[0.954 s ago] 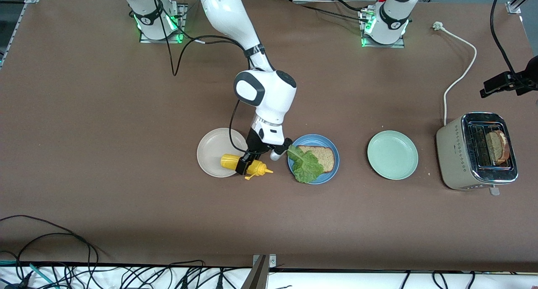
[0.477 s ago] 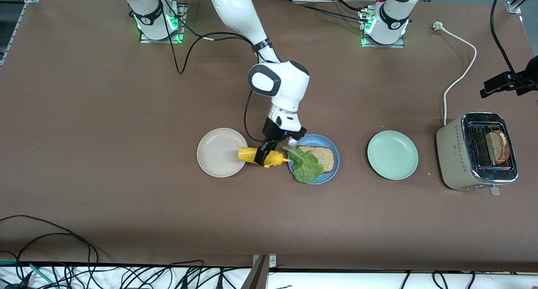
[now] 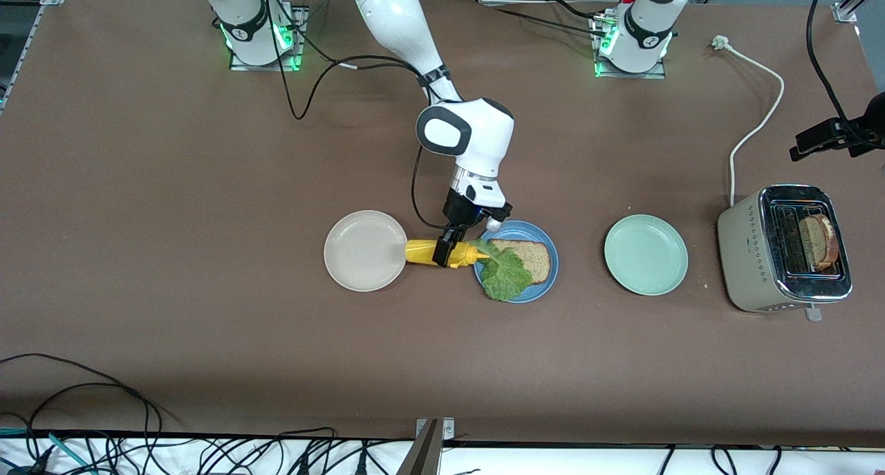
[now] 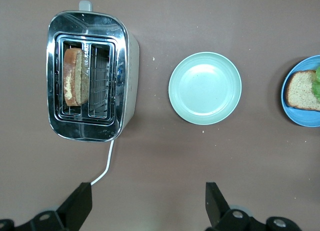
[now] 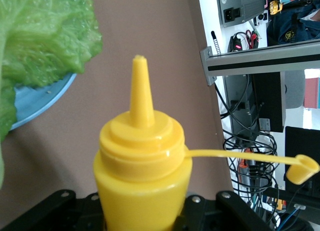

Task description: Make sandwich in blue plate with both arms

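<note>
The blue plate (image 3: 536, 290) holds one brown bread slice (image 3: 529, 257) with a green lettuce leaf (image 3: 505, 273) lying over its end toward the right arm. My right gripper (image 3: 442, 252) is shut on a yellow squeeze bottle (image 3: 420, 252), held on its side a hand's width above the table. The bottle's nozzle points at the lettuce by the plate's rim. In the right wrist view the bottle (image 5: 142, 161) has its cap flipped open, with the lettuce (image 5: 40, 36) and plate (image 5: 35, 103) close by. A second bread slice (image 3: 819, 241) stands in the toaster (image 3: 753, 254). My left gripper (image 4: 147, 191) is open, empty and waits high over the table.
An off-white plate (image 3: 359, 250) lies beside the bottle, toward the right arm's end. A mint-green plate (image 3: 646, 254) lies between the blue plate and the toaster. The toaster's white cord (image 3: 757, 115) runs up toward the left arm's base. The left wrist view shows the toaster (image 4: 130, 56) and mint plate (image 4: 205, 88).
My right gripper has carried the yellow bottle from over the off-white plate toward the blue plate, and the nozzle now reaches the lettuce. The left arm's base has not moved.
</note>
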